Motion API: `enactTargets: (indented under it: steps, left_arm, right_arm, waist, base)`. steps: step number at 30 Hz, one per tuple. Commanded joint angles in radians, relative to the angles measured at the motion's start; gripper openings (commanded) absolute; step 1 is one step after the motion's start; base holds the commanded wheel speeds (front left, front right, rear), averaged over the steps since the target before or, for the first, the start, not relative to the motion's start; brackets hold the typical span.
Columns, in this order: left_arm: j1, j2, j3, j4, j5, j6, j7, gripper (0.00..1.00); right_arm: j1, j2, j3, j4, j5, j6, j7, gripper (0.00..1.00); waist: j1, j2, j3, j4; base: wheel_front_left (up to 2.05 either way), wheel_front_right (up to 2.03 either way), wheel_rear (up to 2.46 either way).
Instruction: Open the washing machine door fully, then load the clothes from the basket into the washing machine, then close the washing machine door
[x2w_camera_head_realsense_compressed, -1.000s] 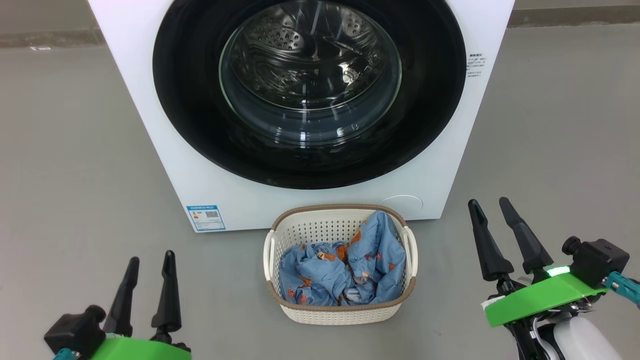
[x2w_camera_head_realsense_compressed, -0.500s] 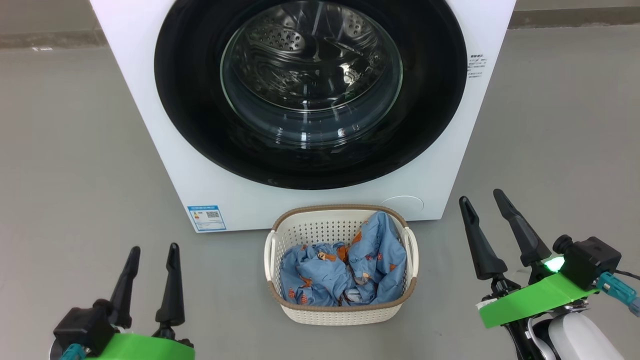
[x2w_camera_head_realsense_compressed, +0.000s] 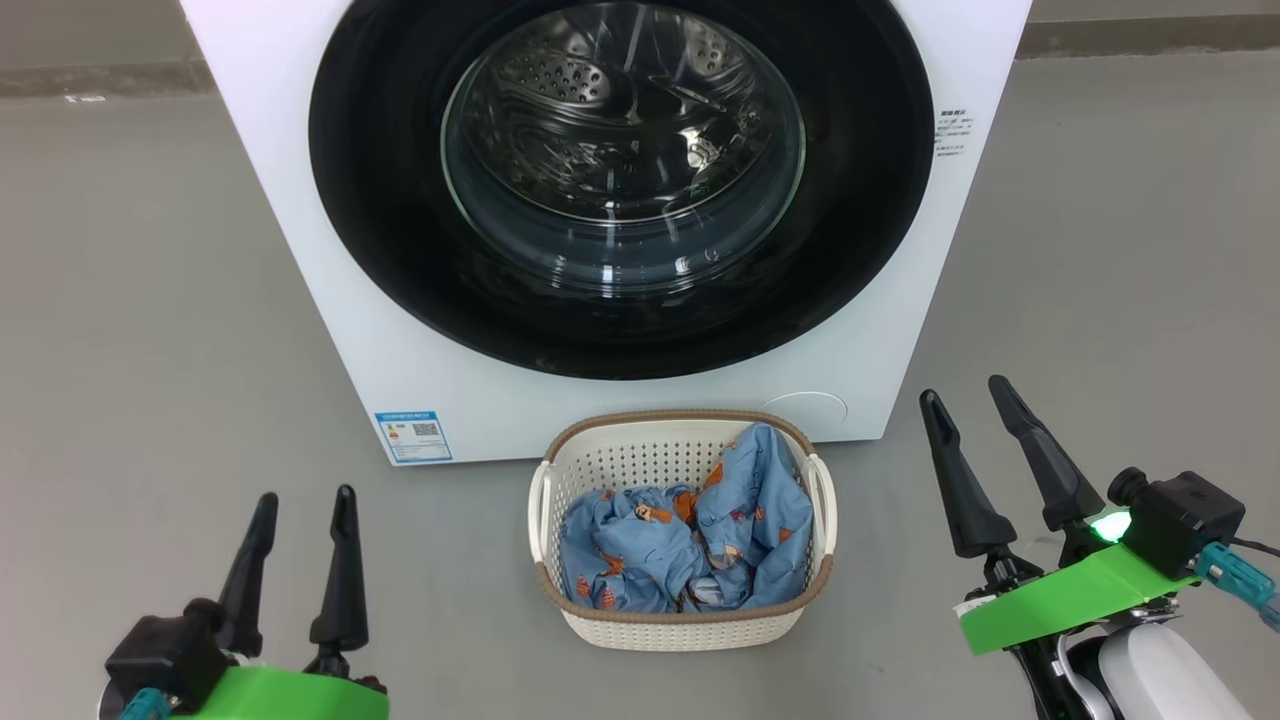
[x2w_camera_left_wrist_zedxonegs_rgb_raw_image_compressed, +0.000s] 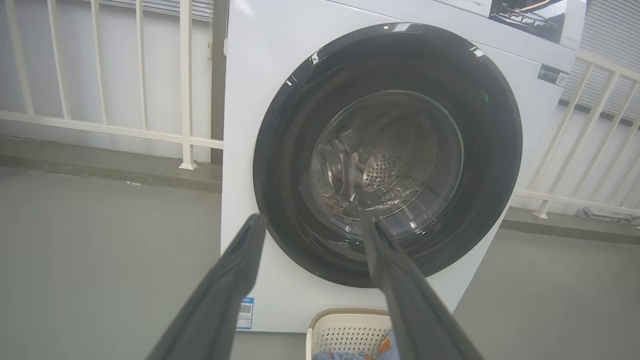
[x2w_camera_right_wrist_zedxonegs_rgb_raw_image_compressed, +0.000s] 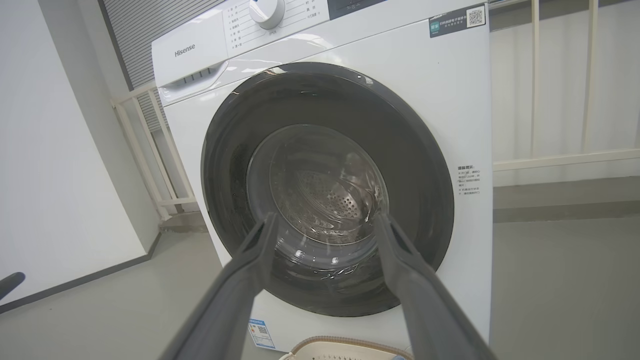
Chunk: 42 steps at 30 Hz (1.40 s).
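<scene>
Clothes (x2w_camera_head_realsense_compressed: 690, 540) are heaped in the basket (x2w_camera_head_realsense_compressed: 690, 625) at 6 o'clock, before the washing machine (x2w_camera_head_realsense_compressed: 450, 400) with its door (x2w_camera_head_realsense_compressed: 380, 250) shut; the left gripper (x2w_camera_head_realsense_compressed: 307, 494) at 8 and right gripper (x2w_camera_head_realsense_compressed: 963, 388) at 4 o'clock are held spread, empty.

Ahead of our jaws we see the washing machine door (x2w_camera_head_realsense_compressed: 380, 220) gleaming, glossy black rim round clear glass, shiny perforated steel drum (x2w_camera_head_realsense_compressed: 600, 80) behind, the washing machine (x2w_camera_head_realsense_compressed: 450, 400) smooth white, and between our two pairs of jaws soft cloth clothes (x2w_camera_head_realsense_compressed: 700, 540) in the matt plastic basket (x2w_camera_head_realsense_compressed: 680, 630).
</scene>
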<state>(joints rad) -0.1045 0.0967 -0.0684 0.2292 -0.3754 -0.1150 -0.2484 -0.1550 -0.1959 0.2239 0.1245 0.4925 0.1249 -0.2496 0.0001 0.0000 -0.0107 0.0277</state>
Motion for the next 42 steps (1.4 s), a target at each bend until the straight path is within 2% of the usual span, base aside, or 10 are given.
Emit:
enactTargets:
  steps: [1, 22, 42]
  left_arm:
    - [-0.037, 0.009, 0.037, -0.03, 0.007, -0.002, -0.013, 1.0]
    - [-0.03, 0.002, 0.042, -0.031, -0.008, -0.004, -0.013, 1.0]
    - [-0.034, 0.024, 0.031, -0.022, -0.02, 0.0, -0.008, 1.0]
  right_arm:
    - [-0.035, -0.012, 0.015, -0.027, -0.007, 0.006, -0.012, 1.0]
    - [-0.029, -0.015, 0.011, -0.015, -0.005, 0.006, -0.012, 1.0]
    - [-0.026, -0.008, -0.009, 0.012, -0.005, 0.006, -0.012, 1.0]
  waist:
    - [0.0, 0.0, 0.0, 0.0]
    - [0.0, 0.0, 0.001, 0.001]
    - [0.0, 0.0, 0.007, -0.001]
  base:
    - [0.0, 0.0, 0.0]
    - [0.0, 0.0, 0.0]
    - [0.0, 0.0, 0.0]
